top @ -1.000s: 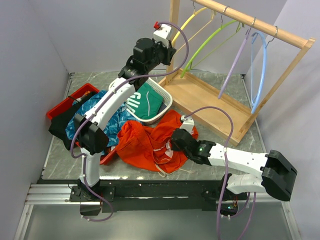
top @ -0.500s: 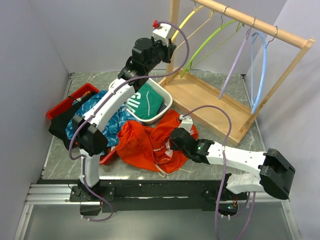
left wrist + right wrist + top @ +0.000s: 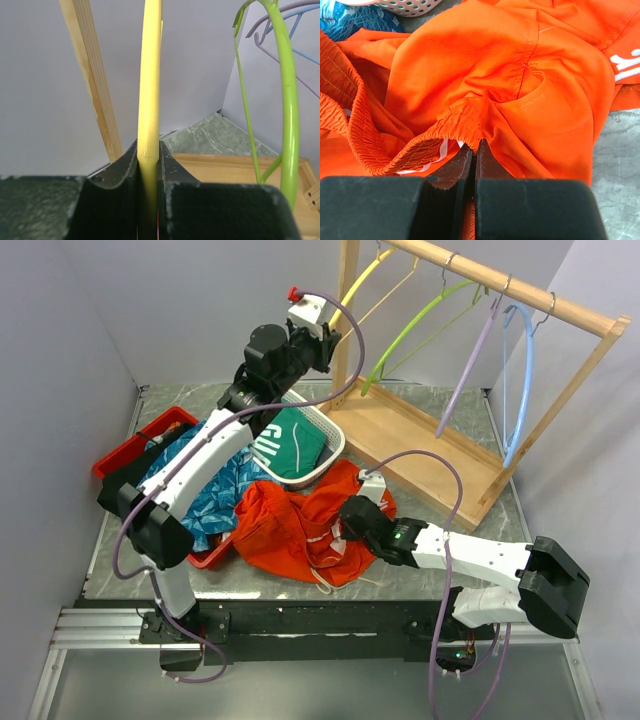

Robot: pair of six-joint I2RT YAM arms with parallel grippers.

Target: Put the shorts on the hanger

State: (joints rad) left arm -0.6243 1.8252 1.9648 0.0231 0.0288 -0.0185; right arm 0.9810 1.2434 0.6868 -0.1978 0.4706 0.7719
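Currently: my left claw grips the yellow hanger; my right claw pinches the orange shorts at their waistband.

The orange-red shorts lie crumpled on the table, waistband bunched. The thin yellow hanger hangs from the wooden rail.

2 white-and-black arms, purple cables
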